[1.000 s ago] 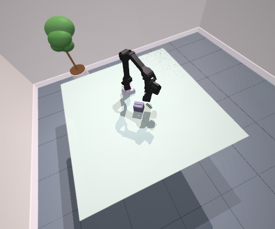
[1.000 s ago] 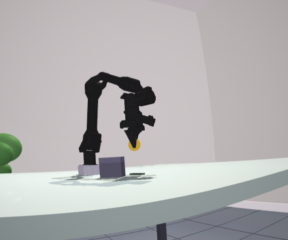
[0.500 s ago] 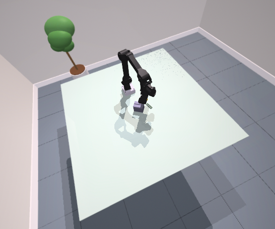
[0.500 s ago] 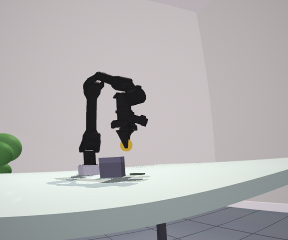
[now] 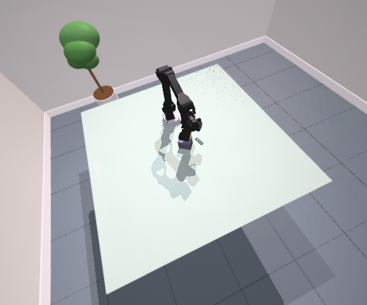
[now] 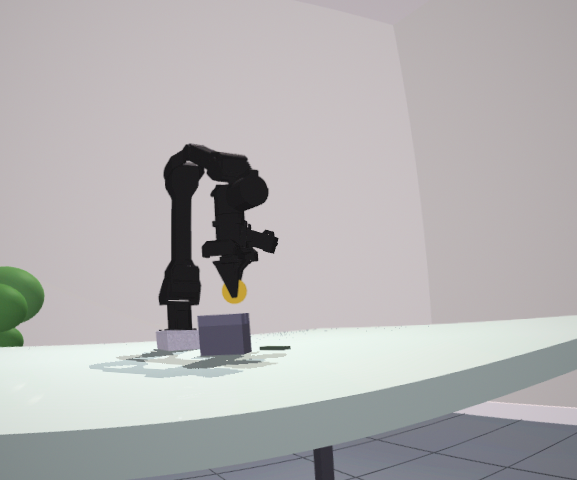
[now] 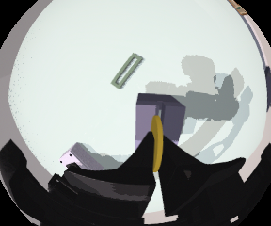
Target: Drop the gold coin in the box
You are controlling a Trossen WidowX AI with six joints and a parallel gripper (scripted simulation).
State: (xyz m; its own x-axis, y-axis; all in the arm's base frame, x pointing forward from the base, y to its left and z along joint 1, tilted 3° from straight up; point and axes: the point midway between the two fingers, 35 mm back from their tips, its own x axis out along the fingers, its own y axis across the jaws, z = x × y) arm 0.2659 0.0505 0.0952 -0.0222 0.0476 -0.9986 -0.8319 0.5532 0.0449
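The pale surface (image 5: 209, 183) (image 6: 278, 397) (image 7: 79, 61) is carrying everything below the claw, and no readable brand, label or writing is showing. The black arm (image 5: 185, 100) (image 6: 180, 227) is arching over and pointing the claw (image 5: 185, 136) (image 6: 234, 295) (image 7: 153, 136) downward. The closed grey box (image 5: 185, 143) (image 6: 224, 334) (image 7: 146, 118) is sitting beneath the claw, its slot (image 7: 159, 110) partly showing past the coin in the wrist view. The dark-green holder (image 5: 196, 139) (image 6: 275, 347) (image 7: 117, 84) is lying lower than the claw and off to one side, near the box. The gold coin (image 5: 190, 135) (image 6: 225, 292) (image 7: 158, 148) is standing upright, pinched between the claw's fingertips, and is hanging apart from the box lid.
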